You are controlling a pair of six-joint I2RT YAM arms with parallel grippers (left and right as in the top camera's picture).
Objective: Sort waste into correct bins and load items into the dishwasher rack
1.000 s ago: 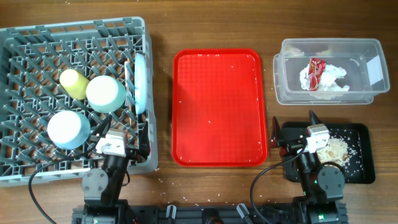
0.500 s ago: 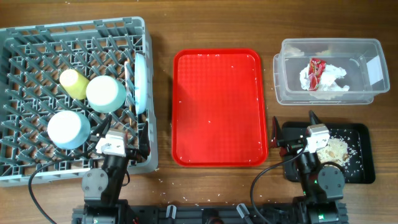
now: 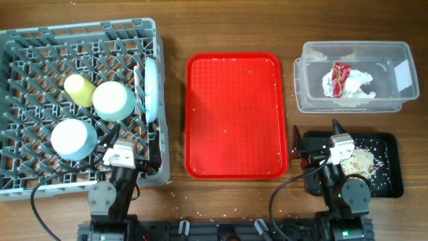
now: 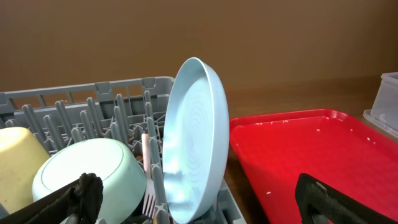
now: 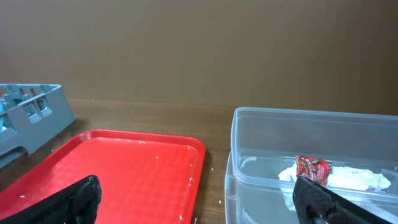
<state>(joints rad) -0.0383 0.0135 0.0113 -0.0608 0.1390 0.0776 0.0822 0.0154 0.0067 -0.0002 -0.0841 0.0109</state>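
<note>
The grey dishwasher rack (image 3: 20, 40) at the left holds the yellow cup (image 3: 79, 89), mint green bowl (image 3: 114, 100), light blue bowl (image 3: 72, 138) and the pale blue plate (image 3: 151, 89) standing on edge. In the left wrist view the plate (image 4: 196, 137) stands beside the white fork (image 4: 148, 200); I cannot make out the chopstick. The clear tub (image 3: 307, 73) holds the red wrapper (image 3: 340, 72) and white tissue (image 3: 360, 84). The black tray (image 3: 393, 171) holds food scraps (image 3: 362, 159). My left gripper (image 3: 130, 143) is open and empty at the rack's near edge. My right gripper (image 3: 315, 138) is open and empty beside the black tray.
The red serving tray (image 3: 234, 114) lies in the middle with only a few rice grains on it. In the right wrist view it (image 5: 124, 168) lies left of the clear tub (image 5: 249, 155). Loose grains lie on the wooden table near the front edge.
</note>
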